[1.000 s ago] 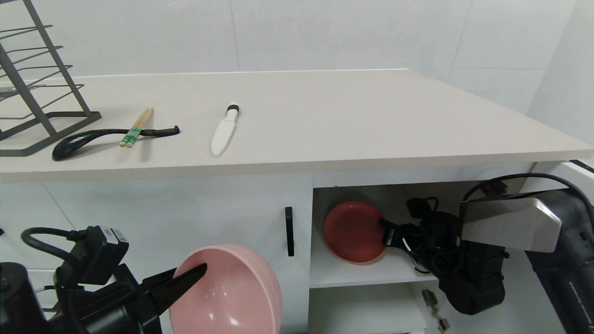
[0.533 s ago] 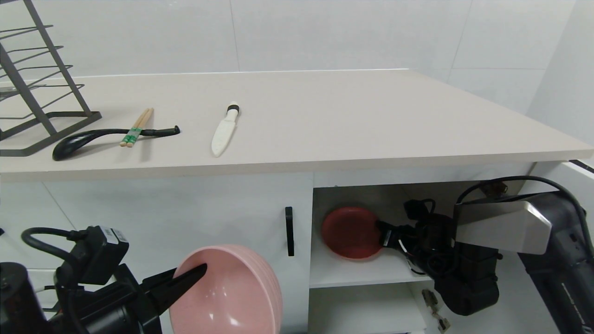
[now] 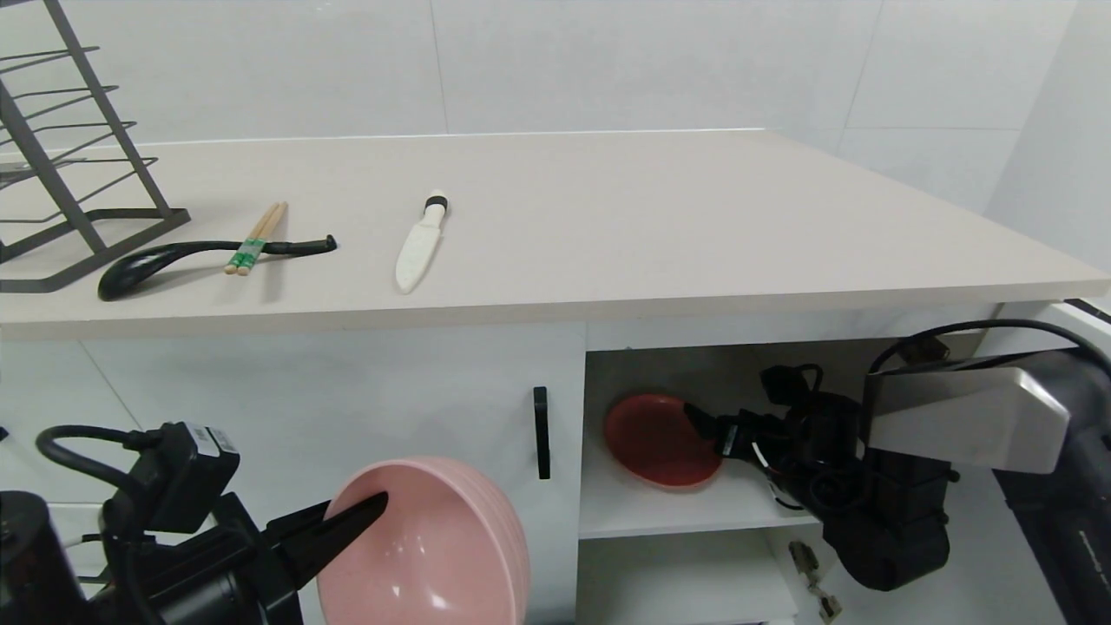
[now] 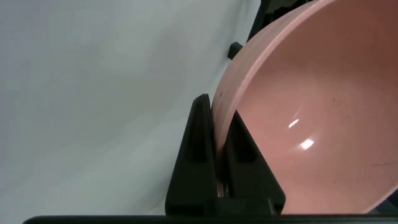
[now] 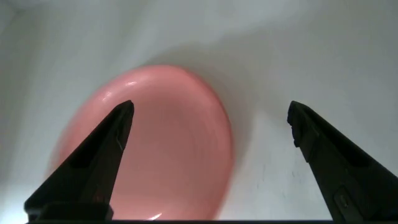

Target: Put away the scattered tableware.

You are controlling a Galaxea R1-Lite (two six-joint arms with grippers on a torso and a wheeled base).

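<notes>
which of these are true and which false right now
1. The left gripper is shut on the pink bowl's rim. True.
2. The red plate lies inside the pink bowl. False: it is on the cabinet shelf.
3. The right gripper is open. True.
4. The white knife lies beside the red plate. False: it lies on the countertop.
5. The chopsticks lie across the black spoon's handle. True.
</notes>
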